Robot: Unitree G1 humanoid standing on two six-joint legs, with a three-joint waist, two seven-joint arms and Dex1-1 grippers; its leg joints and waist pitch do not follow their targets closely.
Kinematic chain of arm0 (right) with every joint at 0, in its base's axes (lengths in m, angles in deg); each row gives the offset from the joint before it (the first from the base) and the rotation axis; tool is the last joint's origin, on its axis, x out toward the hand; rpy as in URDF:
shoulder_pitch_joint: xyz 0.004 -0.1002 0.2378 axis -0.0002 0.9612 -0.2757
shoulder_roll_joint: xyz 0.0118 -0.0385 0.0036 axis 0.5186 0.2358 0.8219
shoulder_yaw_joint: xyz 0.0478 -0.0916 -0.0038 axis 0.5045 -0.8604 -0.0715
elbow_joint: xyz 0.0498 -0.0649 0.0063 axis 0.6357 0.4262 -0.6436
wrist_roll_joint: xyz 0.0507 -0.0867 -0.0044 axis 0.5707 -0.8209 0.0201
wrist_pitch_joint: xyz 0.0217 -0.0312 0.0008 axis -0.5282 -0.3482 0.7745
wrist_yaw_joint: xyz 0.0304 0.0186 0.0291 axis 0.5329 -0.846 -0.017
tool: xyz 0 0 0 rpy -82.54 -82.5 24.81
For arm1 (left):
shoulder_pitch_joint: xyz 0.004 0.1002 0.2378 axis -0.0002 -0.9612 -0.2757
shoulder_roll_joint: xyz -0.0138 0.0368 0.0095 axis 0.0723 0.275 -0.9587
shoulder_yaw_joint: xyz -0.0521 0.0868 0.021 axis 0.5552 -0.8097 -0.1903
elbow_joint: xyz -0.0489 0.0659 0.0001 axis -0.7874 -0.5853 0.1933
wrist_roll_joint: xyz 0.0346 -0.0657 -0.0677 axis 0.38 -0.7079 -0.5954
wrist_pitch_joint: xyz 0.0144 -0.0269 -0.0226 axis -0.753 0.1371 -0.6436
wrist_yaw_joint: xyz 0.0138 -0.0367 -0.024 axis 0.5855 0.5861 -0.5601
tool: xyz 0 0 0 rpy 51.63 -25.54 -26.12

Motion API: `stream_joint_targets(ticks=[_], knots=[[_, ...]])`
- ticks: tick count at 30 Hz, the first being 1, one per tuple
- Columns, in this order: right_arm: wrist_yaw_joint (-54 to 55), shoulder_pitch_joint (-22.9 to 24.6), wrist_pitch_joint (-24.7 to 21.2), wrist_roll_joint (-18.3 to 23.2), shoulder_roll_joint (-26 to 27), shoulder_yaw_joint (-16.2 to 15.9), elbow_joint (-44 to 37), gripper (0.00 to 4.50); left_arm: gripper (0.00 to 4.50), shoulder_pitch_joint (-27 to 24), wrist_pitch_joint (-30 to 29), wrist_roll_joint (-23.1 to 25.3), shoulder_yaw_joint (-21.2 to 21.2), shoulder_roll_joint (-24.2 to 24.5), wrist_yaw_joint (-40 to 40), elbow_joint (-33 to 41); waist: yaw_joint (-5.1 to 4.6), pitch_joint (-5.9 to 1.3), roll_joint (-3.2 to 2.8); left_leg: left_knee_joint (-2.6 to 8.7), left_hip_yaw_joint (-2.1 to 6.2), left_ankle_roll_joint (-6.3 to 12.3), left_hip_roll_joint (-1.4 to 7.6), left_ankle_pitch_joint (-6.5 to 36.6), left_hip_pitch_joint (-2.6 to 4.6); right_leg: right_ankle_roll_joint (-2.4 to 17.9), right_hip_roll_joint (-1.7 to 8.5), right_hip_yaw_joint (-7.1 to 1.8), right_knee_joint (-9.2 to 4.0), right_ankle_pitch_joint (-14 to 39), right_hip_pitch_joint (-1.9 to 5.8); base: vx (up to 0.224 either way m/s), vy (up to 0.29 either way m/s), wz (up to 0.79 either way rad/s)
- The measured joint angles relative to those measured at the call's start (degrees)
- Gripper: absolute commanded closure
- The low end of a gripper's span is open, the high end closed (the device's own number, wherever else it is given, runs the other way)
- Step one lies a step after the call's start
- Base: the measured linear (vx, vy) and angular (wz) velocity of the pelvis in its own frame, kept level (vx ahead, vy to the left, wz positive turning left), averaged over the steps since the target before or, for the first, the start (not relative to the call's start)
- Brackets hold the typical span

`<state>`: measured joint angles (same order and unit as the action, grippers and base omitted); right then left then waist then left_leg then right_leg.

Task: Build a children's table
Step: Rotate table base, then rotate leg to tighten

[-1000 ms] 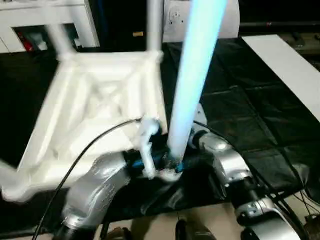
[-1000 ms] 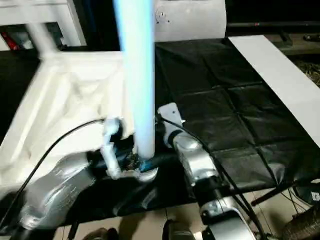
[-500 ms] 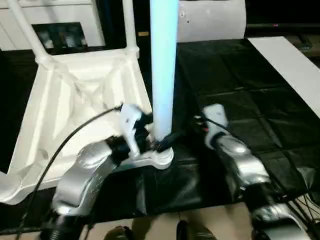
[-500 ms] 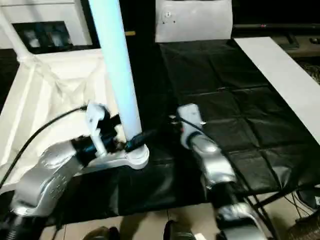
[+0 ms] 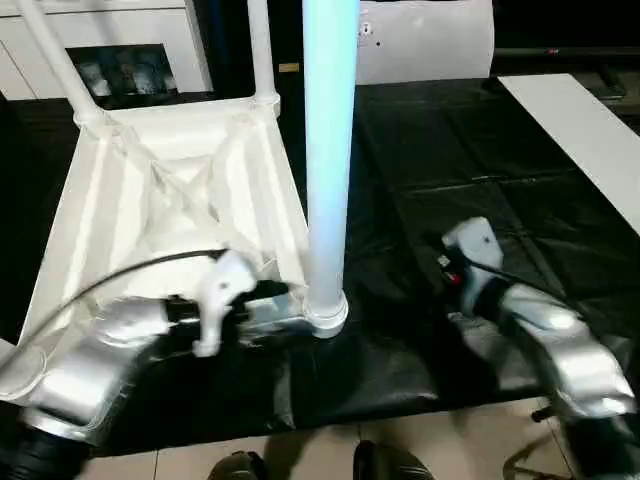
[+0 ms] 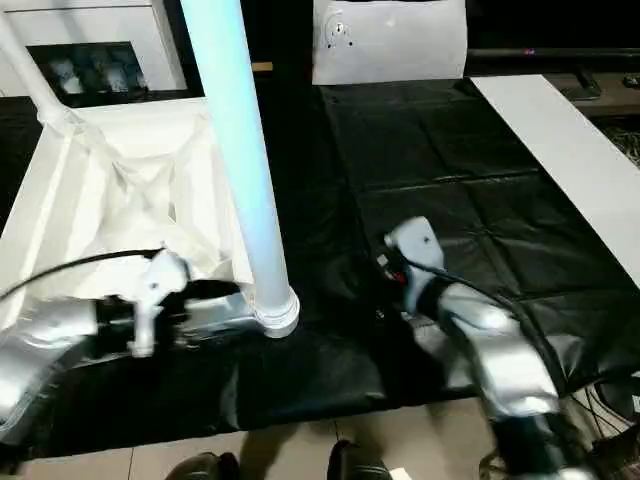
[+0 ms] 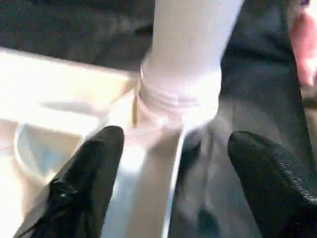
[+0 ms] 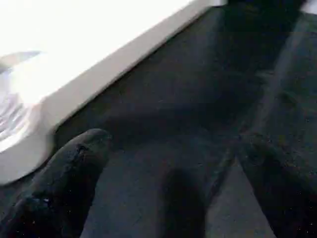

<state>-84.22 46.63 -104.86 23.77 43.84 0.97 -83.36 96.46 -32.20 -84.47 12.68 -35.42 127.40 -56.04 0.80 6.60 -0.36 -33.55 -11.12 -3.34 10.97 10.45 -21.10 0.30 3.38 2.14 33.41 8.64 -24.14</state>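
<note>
The children's tabletop (image 5: pixel 170 200) lies ribbed underside up on a black mat (image 5: pixel 470 150) on the floor, toward the mat's left edge; a white leg (image 5: pixel 328 150) stands upright in the round socket (image 5: pixel 325 312) at the tabletop's near right corner, close to the mat's near edge; two more legs (image 5: pixel 262 50) rise from the far corners, the other at far left (image 5: pixel 55 60). The left gripper (image 7: pixel 173 163) sits just beside the socket, its black fingers (image 7: pixel 94 168) spread apart on either side of the leg's base, gripping nothing; the silver forearm lies low along the tabletop's near edge. The right gripper (image 8: pixel 168 188) hovers over bare mat, well apart from the leg, its fingers (image 8: pixel 69 168) wide apart and empty; the tabletop's white rim crosses its wrist view. A flat white board (image 5: pixel 590 140) lies along the mat's right edge; a white cabinet (image 5: pixel 110 40) stands beyond the far edge.
</note>
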Motion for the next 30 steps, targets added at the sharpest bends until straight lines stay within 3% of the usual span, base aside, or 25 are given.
stream_joint_targets(ticks=[11, 17, 30], knots=[[-8.5, 3.7, -5.3, 5.8, -4.5, -1.5, -11.2, 0.0, 1.85, 1.9, 0.0, 1.3, -1.1, 1.3, 2.4, -3.1, 1.07, 0.0, -0.01, 0.01, 0.0, 0.0, 0.01, 0.0, 0.04, 0.0, 0.0, 0.01, -0.01, 0.0, 0.06, 0.0, 0.0, 0.0], [-9.5, 3.8, -8.9, 7.2, -4.7, -2.6, -13.3, 0.0, 2.34, 2.6, 0.0, 2.2, -2.1, 1.4, 2.8, -4.3, 1.17, 0.0, -0.01, 0.01, 0.01, 0.0, 0.0, 0.0, 0.06, 0.0, 0.01, 0.02, -0.01, 0.0, 0.09, 0.0, 0.0, 0.0], [-10.5, 5.6, -10.4, 7.8, -6.2, -3.2, -15.9, 0.0, 3.36, 6.9, 3.1, 4.6, -4.5, 0.2, 5.2, -11.0, 1.34, -0.04, -0.06, -0.02, 0.02, 0.0, 0.0, 0.0, 0.11, 0.0, 0.02, 0.02, -0.02, 0.0, 0.16, 0.0, 0.0, 0.0]])
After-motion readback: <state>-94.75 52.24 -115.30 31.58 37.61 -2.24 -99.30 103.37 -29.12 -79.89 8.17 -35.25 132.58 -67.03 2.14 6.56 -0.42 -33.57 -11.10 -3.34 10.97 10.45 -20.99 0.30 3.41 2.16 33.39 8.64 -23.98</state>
